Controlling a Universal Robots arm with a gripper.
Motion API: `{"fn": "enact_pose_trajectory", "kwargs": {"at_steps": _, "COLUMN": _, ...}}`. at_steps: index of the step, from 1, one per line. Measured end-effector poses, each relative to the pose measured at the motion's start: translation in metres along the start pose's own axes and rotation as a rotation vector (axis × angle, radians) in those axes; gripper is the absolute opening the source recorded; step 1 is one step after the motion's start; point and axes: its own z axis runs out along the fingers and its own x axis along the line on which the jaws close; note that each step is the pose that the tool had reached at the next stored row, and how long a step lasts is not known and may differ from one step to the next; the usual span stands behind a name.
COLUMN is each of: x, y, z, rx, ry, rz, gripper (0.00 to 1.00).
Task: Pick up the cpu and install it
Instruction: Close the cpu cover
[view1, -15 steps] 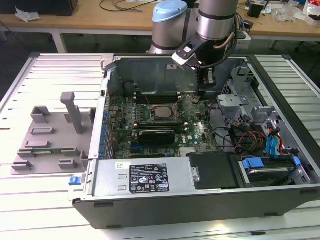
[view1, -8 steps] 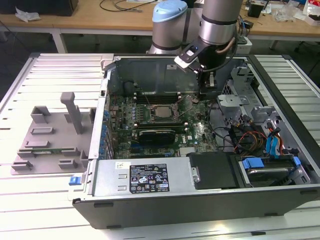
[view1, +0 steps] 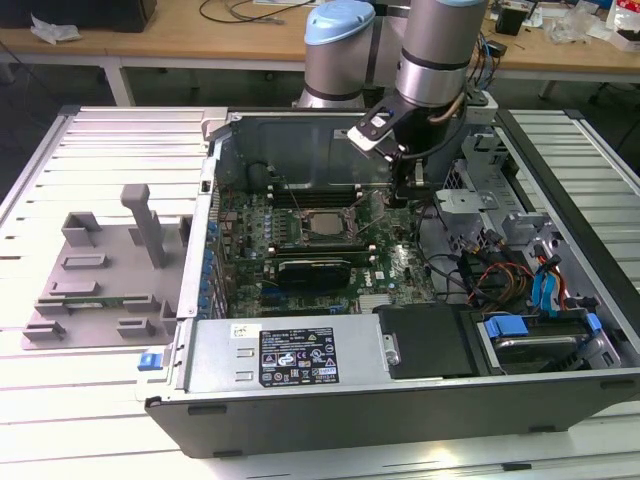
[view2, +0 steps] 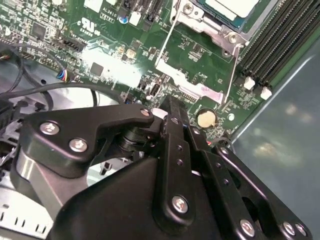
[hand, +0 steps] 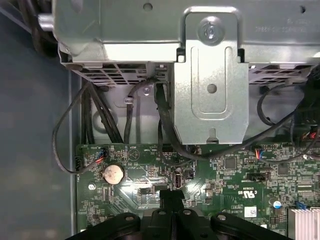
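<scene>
The cpu (view1: 318, 222), a small square chip with a pale silvery top, lies flat inside the metal-framed socket on the green motherboard (view1: 395, 270) of the open computer case. The second wrist view shows part of the cpu (view2: 234, 6) in that frame, with thin wire levers (view2: 167, 42) beside it. My gripper (view1: 400, 198) hangs over the board to the exterior view's right of the socket, apart from the chip. Its black fingers (hand: 172, 197) are shut together with nothing between them, and they point down near a coin battery (view2: 205, 118).
A large grey slotted tray (view1: 100, 270) lies outside the case on the exterior view's left. A metal drive bracket (hand: 210, 90) and black cables (hand: 165, 120) sit just beyond the gripper. Memory slots (view2: 275, 45) run beside the socket. A power supply (view1: 290, 355) fills the case's front.
</scene>
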Motion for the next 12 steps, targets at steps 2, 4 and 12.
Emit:
{"fn": "enact_pose_trajectory", "kwargs": {"at_steps": 2, "x": 0.0, "y": 0.0, "z": 0.0, "rx": 0.0002, "ry": -0.0001, "rz": 0.0, "gripper": 0.11}}
{"fn": "enact_pose_trajectory", "kwargs": {"at_steps": 4, "x": -0.0001, "y": -0.0019, "z": 0.0002, "rx": 0.0002, "ry": 0.0012, "rz": 0.0, "gripper": 0.11}}
{"fn": "enact_pose_trajectory", "kwargs": {"at_steps": 12, "x": -0.0002, "y": -0.0164, "z": 0.0005, "rx": -0.0005, "ry": 0.0253, "rz": 0.0, "gripper": 0.11}}
